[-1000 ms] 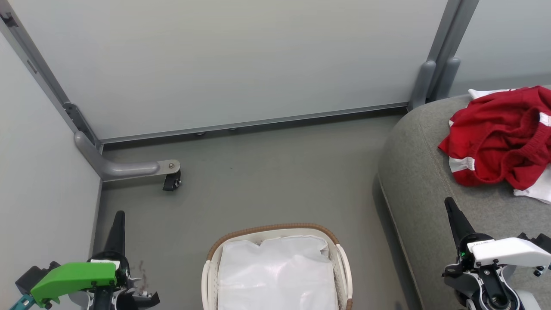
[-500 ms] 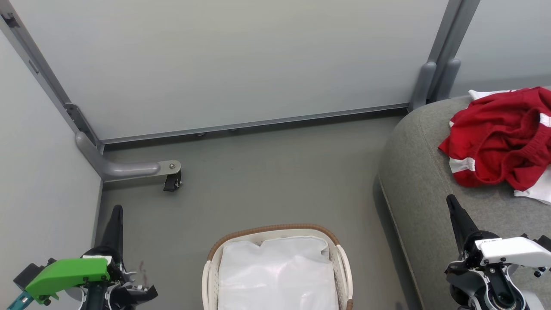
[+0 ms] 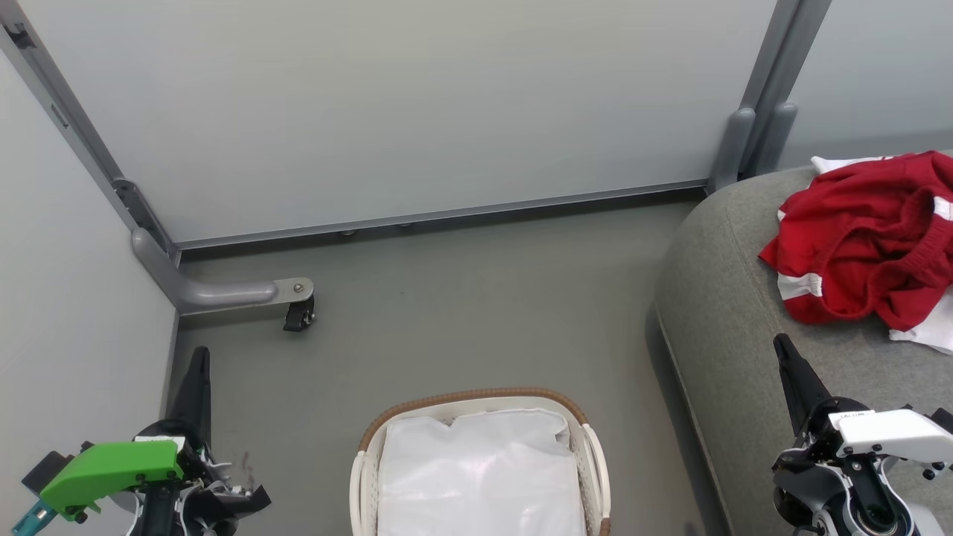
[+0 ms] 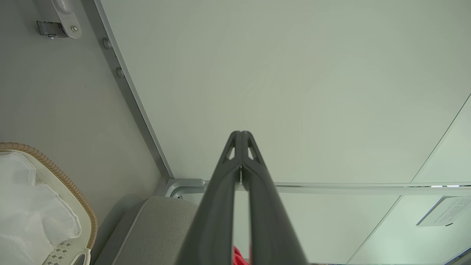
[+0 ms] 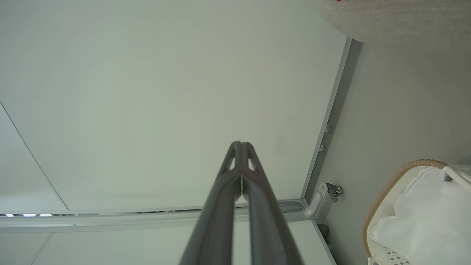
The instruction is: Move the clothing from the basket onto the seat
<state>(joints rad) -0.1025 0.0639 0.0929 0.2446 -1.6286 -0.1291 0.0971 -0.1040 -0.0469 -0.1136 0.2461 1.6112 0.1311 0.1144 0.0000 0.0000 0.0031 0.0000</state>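
Observation:
The red clothing with white trim lies crumpled on the grey seat at the right. The white basket with its brown rim stands on the floor at the bottom centre, and only its white liner shows inside. My left gripper is at the lower left, shut and holding nothing, its tips together. My right gripper hangs over the seat's near part, below the clothing, shut and holding nothing. A sliver of red clothing shows between the left fingers' bases.
Pale partition panels wall the far side and left. A grey panel foot with a black caster juts onto the floor at the left. Bare grey floor lies between the basket, panels and seat.
Both grippers have risen slightly, their tips shifting a little up in the head view. The clothing and basket have stayed put.

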